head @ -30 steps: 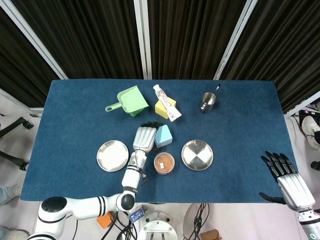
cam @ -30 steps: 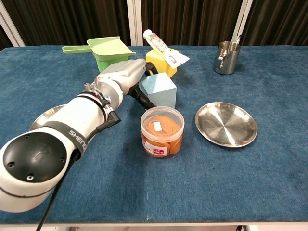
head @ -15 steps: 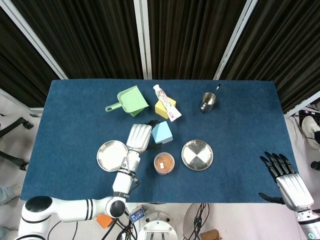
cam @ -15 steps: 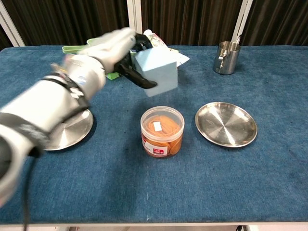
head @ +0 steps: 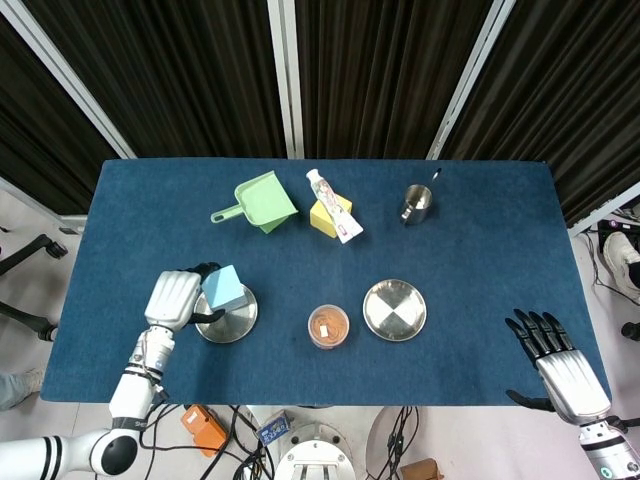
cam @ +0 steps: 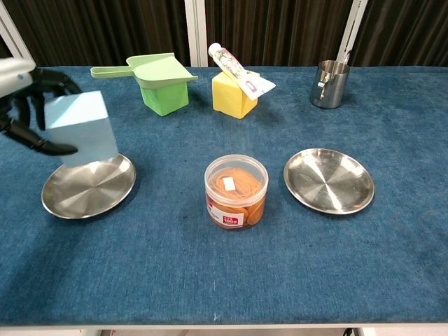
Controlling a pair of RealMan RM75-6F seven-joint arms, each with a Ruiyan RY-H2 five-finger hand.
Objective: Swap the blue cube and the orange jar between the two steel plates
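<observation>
My left hand [head: 172,297] [cam: 21,98] grips the light blue cube [head: 224,289] [cam: 80,129] and holds it in the air over the left steel plate [head: 232,320] [cam: 87,187]. The orange jar [head: 328,326] [cam: 236,191] stands on the blue cloth between the two plates, inside neither. The right steel plate [head: 394,309] [cam: 328,180] holds nothing. My right hand [head: 555,355] hovers off the table's near right corner with its fingers spread and nothing in them; the chest view does not show it.
A green dustpan [head: 262,202] [cam: 150,70] rests on a green block at the back. Beside it a tube [head: 333,205] [cam: 239,70] lies across a yellow block [cam: 232,95]. A steel cup [head: 417,204] [cam: 329,83] stands at the back right.
My left hand has lifted the blue cube from the middle of the table and carried it left, over the left plate. My right hand has drifted slightly nearer and left.
</observation>
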